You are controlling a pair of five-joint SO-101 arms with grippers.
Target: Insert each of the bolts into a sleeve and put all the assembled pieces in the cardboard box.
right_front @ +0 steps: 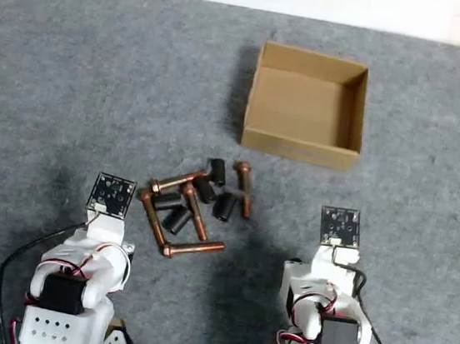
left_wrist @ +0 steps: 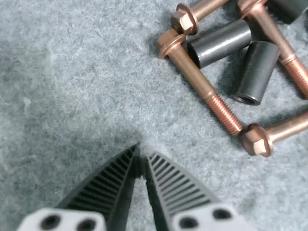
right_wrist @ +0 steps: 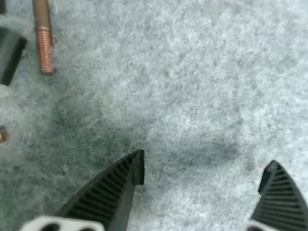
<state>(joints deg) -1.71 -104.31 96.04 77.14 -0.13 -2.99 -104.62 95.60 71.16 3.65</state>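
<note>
At 2 o'clock from the pressed-together left gripper [left_wrist: 142, 156], the nearest bolt [left_wrist: 201, 87] is lying 11-to-5; the spread right gripper [right_wrist: 206, 166] is sitting farther off.

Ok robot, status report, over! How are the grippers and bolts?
Left gripper shut, right gripper open. Bolts and sleeves loose in one pile between the arms. Cardboard box holds no pieces.

grey felt-covered table [right_front: 74, 77] with an open cardboard box [right_front: 298, 148] sitting on it. copper bolts [right_front: 194, 248] and dark sleeves [right_front: 224, 206] lie jumbled loose, near the box's front-left corner.
</note>
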